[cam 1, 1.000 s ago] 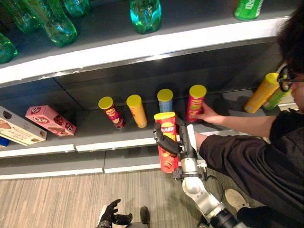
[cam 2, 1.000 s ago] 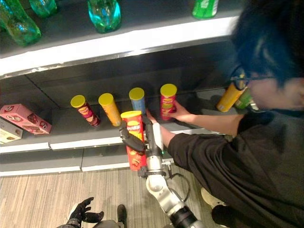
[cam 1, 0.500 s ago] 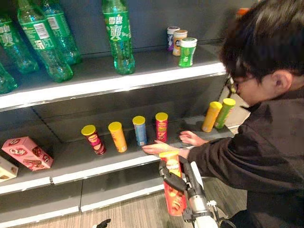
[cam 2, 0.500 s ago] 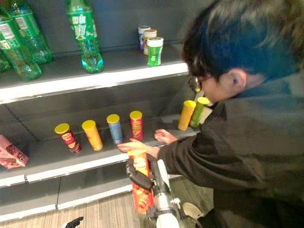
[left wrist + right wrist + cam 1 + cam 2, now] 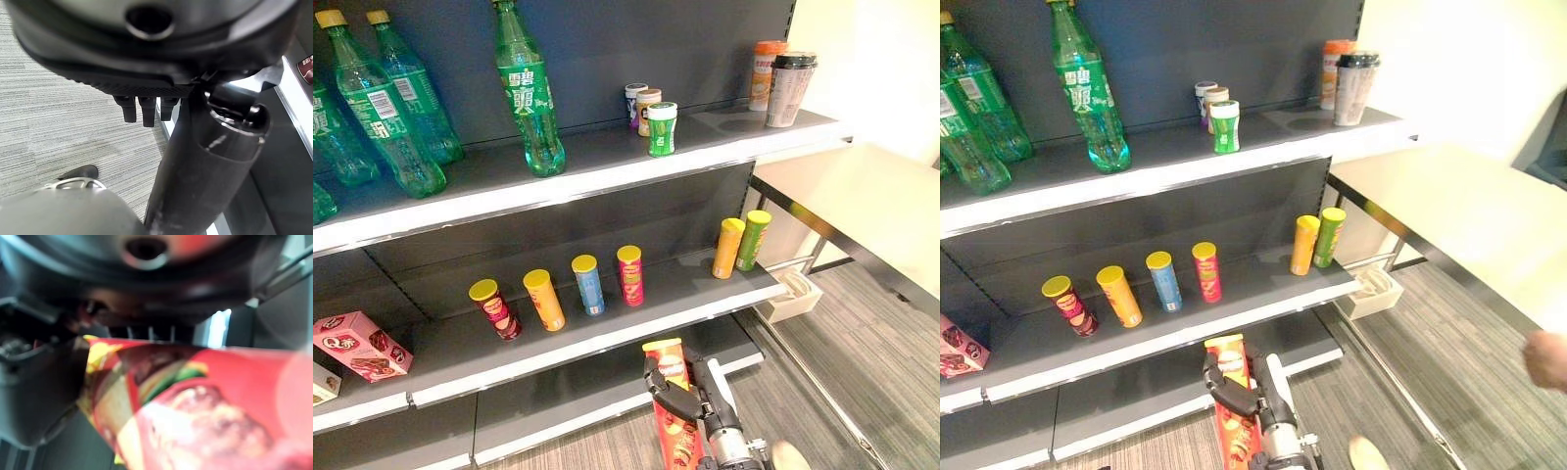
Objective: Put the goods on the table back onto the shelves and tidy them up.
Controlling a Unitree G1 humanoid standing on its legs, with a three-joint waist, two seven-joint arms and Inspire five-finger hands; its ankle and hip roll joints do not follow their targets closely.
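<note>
A tall red chip can with a yellow lid [image 5: 674,411] stands upright in my right hand [image 5: 690,397], whose fingers are curled round its middle. It hangs low in front of the shelving, below and just ahead of the middle shelf [image 5: 607,338]. Up close, the can's red printed side [image 5: 205,401] lies against the palm. On that shelf stand a dark red can [image 5: 494,308], an orange can [image 5: 544,299], a blue can [image 5: 588,284] and a magenta can [image 5: 629,275], leaning slightly. A yellow can [image 5: 728,247] and a green can [image 5: 753,239] stand further right. My left hand [image 5: 142,110] hangs over the floor, fingers relaxed, holding nothing.
Green bottles [image 5: 529,98], small jars [image 5: 661,127] and two cups [image 5: 790,88] line the upper shelf. A pink box [image 5: 360,345] lies at the middle shelf's left end. A pale table [image 5: 862,196] stands on the right, a white tray [image 5: 788,297] under it. A person's hand [image 5: 1547,360] shows at the right edge.
The camera has swung up and to the right. The person who was reaching onto the middle shelf has drawn back out of the way. My right hand still holds the red can.
</note>
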